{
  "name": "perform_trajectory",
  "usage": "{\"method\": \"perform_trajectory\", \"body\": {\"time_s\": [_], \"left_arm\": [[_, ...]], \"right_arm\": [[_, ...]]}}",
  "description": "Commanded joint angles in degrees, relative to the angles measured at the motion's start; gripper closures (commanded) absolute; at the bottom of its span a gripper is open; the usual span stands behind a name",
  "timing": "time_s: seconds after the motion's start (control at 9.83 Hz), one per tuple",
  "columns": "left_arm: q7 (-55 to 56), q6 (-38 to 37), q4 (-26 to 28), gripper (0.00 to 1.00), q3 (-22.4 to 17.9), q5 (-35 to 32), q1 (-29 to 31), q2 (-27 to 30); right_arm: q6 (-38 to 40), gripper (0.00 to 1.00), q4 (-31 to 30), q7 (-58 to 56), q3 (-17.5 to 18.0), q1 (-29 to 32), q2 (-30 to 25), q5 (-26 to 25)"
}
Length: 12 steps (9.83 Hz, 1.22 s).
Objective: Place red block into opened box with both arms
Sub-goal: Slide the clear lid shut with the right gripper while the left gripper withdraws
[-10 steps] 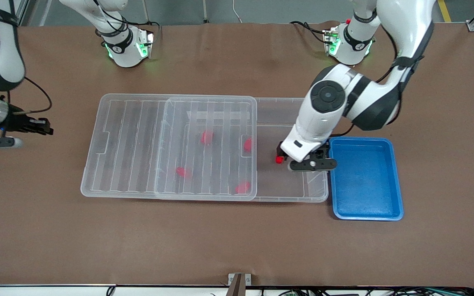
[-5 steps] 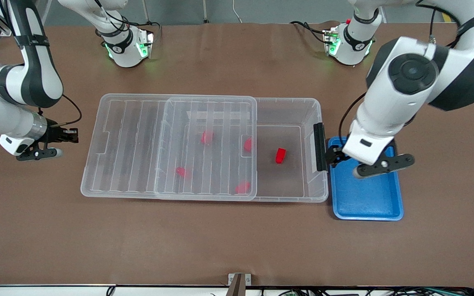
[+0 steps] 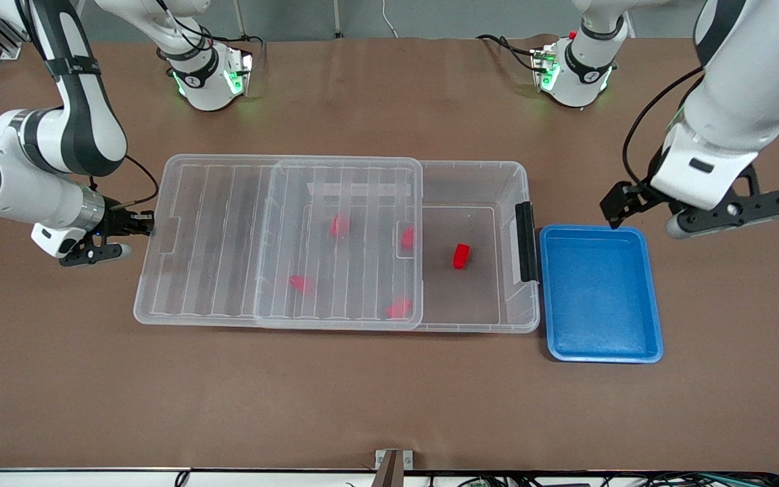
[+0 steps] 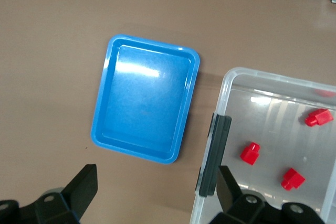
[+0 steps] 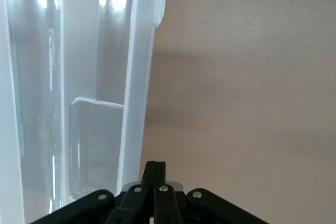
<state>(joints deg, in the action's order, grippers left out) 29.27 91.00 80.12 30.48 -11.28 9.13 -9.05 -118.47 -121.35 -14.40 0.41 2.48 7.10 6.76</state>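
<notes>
The clear box (image 3: pixel 470 166) lies in the middle of the table, its ribbed lid (image 3: pixel 227 237) slid toward the right arm's end so the latch end stands open. One red block (image 3: pixel 461 256) (image 4: pixel 250 153) lies on the box floor in the open part, near the black latch (image 3: pixel 525 240). Several more red blocks (image 3: pixel 339 226) show through the lid. My left gripper (image 3: pixel 623 201) (image 4: pixel 156 182) hangs open and empty, high over the table by the blue tray. My right gripper (image 3: pixel 146 223) (image 5: pixel 156 165) is shut on nothing, its tips at the lid's short edge (image 5: pixel 137 103).
A blue tray (image 3: pixel 599 297) (image 4: pixel 144 103) with nothing in it sits against the box's latch end. Both arm bases (image 3: pixel 210 78) stand at the table's edge farthest from the front camera. Brown table surface surrounds the box.
The left arm let go of the red block in the box, then rose and swung away past the blue tray. The right gripper moved in to the lid's edge and shut fully.
</notes>
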Motion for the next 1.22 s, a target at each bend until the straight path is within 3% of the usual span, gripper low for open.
{"method": "perform_trajectory", "body": {"time_s": [0.0,0.1,0.31,0.41,0.71,1.12], "left_arm": [[-7.43,-3.79,2.24,0.00,-9.67,3.27,-5.21,4.11],[-11.38,-4.60,2.50,0.00,-16.96,6.76,-8.83,5.61],[-20.08,-7.15,3.03,0.00,-23.60,8.91,-9.75,6.33],[-25.26,-7.16,5.03,0.00,-25.02,8.82,-9.75,6.94],[-25.06,-5.42,14.50,0.00,-24.95,8.12,-9.04,14.90],[-23.74,-5.31,14.37,0.00,-24.51,8.73,-8.87,15.29]], "right_arm": [[-0.80,1.00,-0.47,1.30,1.25,-0.45,0.19,3.25],[-0.72,1.00,0.15,1.39,2.21,-0.89,0.80,3.70],[-0.36,1.00,1.20,5.50,4.06,-0.98,0.98,3.70],[-0.36,1.00,1.73,8.22,5.64,-0.98,1.50,3.70],[-0.19,1.00,4.28,14.03,8.81,-1.07,2.91,3.70],[-0.19,1.00,7.35,21.24,13.55,-1.42,5.37,3.70]]}}
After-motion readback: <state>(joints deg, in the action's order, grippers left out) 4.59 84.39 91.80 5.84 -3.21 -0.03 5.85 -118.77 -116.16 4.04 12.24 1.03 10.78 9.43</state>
